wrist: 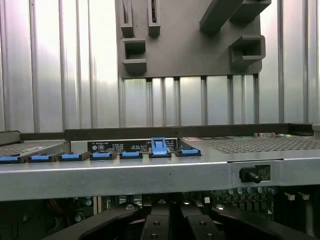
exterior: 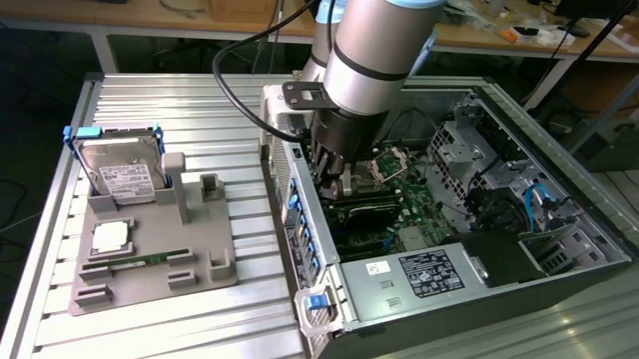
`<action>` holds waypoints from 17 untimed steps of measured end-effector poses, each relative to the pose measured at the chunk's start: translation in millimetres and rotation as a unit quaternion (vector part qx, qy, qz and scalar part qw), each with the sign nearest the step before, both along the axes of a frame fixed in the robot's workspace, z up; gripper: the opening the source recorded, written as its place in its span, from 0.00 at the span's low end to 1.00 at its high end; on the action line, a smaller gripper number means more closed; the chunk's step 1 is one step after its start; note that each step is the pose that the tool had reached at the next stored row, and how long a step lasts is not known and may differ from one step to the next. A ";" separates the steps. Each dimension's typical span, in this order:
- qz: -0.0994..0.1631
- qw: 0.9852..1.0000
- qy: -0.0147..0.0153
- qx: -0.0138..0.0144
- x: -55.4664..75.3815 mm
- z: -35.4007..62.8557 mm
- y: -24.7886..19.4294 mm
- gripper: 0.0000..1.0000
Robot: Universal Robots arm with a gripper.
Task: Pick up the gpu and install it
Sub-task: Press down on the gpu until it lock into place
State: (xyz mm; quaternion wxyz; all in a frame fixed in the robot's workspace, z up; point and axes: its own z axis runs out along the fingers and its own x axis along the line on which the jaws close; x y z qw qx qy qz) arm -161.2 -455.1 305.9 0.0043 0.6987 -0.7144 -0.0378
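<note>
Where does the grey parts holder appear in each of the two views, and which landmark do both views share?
Exterior view: the grey parts holder lies on the ribbed table, to the exterior view's left of the computer case, with a hard drive standing in it.
Wrist view: the holder lies on the ribbed table, beyond the case's metal edge.
Shared landmark: the row of blue clips along that edge.

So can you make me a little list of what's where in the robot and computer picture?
Robot gripper: shut, down inside the open computer case
gpu: on the motherboard, right under the gripper
Grey holder tray: on the table, at the exterior view's left
Hard drive: standing in the tray
RAM stick: lying in the tray
</note>
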 end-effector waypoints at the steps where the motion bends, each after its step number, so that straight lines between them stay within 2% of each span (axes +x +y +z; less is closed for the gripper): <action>1: 0.000 1.000 0.000 0.000 -0.1 0.3 0.0 0.11; 17: 0.000 1.000 0.000 0.000 -2.8 4.7 0.9 0.11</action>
